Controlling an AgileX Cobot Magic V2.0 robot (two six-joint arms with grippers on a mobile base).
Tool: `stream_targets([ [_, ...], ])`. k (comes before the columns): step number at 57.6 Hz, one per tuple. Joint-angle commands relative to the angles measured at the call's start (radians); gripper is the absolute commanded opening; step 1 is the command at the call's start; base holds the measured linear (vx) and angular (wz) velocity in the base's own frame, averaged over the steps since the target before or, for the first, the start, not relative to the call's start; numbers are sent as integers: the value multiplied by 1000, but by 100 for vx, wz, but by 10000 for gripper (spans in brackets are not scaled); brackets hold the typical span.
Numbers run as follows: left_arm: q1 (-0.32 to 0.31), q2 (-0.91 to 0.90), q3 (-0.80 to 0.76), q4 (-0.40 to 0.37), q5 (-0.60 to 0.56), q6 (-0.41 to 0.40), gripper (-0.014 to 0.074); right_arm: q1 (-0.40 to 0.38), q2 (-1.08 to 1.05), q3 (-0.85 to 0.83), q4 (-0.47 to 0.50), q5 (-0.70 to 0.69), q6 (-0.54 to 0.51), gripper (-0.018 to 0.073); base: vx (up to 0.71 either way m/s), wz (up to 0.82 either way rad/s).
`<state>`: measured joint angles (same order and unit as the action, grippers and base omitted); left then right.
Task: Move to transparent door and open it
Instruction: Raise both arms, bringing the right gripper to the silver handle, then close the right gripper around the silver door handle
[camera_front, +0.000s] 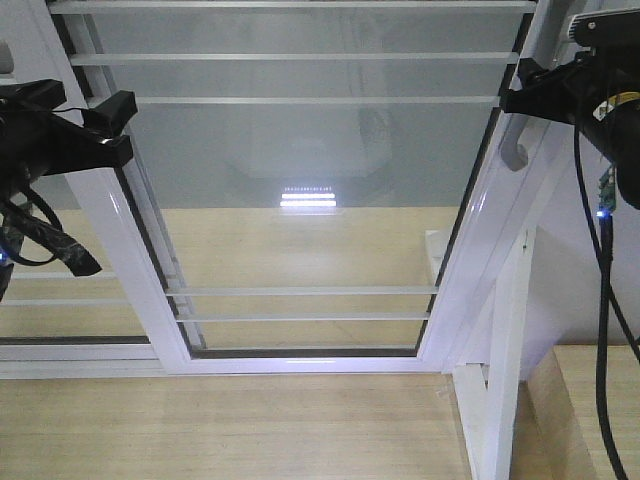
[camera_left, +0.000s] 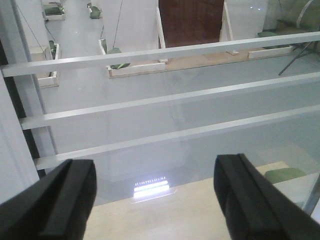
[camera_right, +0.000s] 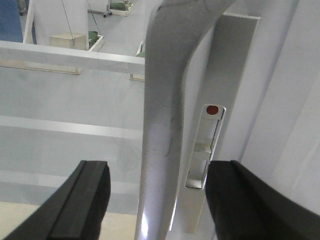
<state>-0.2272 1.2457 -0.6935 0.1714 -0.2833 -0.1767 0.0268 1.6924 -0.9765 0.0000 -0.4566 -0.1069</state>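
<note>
Approach looks finished; step in hand is the grasp. Transparent door (camera_front: 300, 180) fills the front view, dead ahead and close, with its pull handle (camera_right: 162, 100) on the right stile.

Right tool (camera_right: 160, 200) is released, one finger on each side of the handle. The handle sits in the gap; contact not evident. Lock slot (camera_right: 207, 145) with a red dot sits just beside the handle on the stile.

Left tool (camera_left: 155, 200) is released too, empty, facing the glass and its horizontal bars (camera_left: 165, 100) near the left stile.

Next move, my read: clench the right tool on the handle, then draw the door open. Can't tell whether it swings or slides, so start slow and follow whichever way it gives. Keep the left tool off the glass.
</note>
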Motion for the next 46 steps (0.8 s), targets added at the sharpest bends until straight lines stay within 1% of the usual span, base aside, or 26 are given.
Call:
stream_targets([
  [1, -3, -22, -35, -7, -75, -8, 587, -5, -19, -59, -9, -102, -4, 470, 0, 0],
  [17, -3, -22, -35, -7, -75, -8, 587, -5, 57, -127, -9, -132, -4, 470, 0, 0],
  [24, -3, -22, -35, -7, -76, -8, 587, -5, 82, -145, -11, -139, -4, 438, 0, 0],
  [27, -3, -22, -35, -7, -76, -8, 587, -5, 85, -146, -13, -143, -4, 399, 0, 0],
  [31, -3, -22, -35, -7, -76, -8, 587, -5, 85, -146, -33, -143, -4, 319, 0, 0],
  [40, -3, -22, -35, -7, -78, -8, 587, -2, 85, -146, -122, -146, 12, 137, 0, 0],
  [44, -3, -22, -35, -7, -83, -8, 587, -2, 85, -146, -147, -146, 32, 79, 0, 0],
  [46, -3, -22, -35, -7, -83, -8, 587, -2, 85, -146, -149, -144, 39, 66, 0, 0],
])
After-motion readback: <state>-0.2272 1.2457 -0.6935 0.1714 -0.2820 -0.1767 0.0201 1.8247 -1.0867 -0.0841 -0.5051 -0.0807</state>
